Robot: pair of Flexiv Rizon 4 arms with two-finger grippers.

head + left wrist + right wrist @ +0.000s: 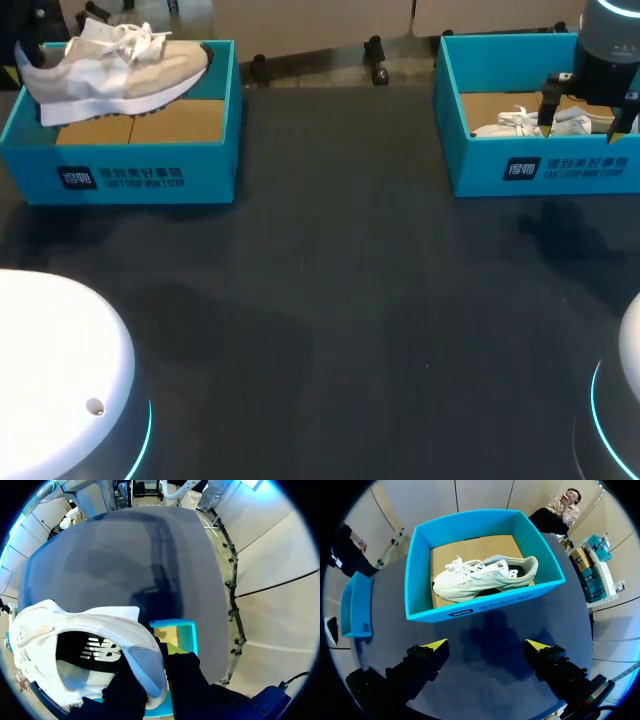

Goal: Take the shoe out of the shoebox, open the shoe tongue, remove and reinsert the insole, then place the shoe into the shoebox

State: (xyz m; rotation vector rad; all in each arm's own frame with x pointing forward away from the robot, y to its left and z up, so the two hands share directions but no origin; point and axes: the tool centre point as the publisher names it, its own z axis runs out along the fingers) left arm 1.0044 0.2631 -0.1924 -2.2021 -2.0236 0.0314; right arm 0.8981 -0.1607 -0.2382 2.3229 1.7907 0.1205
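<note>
Left gripper (161, 660): we see its dark fingers pressing the heel collar of the tan shoe (120, 62) from two sides, and we read it as clamped there.

The shoe hangs over the left shoebox (150, 165), its sole above the box's cardboard floor. We cannot tell whether it clears the box's rear rim.

Long axis: it runs along the box's long side. The heel sits at the box's outer end, in the left gripper's hold. The toe lies over the box's inner end and points toward the bare middle of the table (330, 300). The shoe mouth faces the wrist, with a dark insole showing inside.

Right gripper (486, 647): its fingers are spread wide with nothing between them. It is well apart from the left shoebox, across the table, beside a second shoebox (485, 607) that holds a white shoe (485, 577).

Our judgement: the left arm owns this shoe. The way out is forward over the left shoebox's front wall. The toe is the free end, facing the right arm, which would have to cross the table to work the tongue.
</note>
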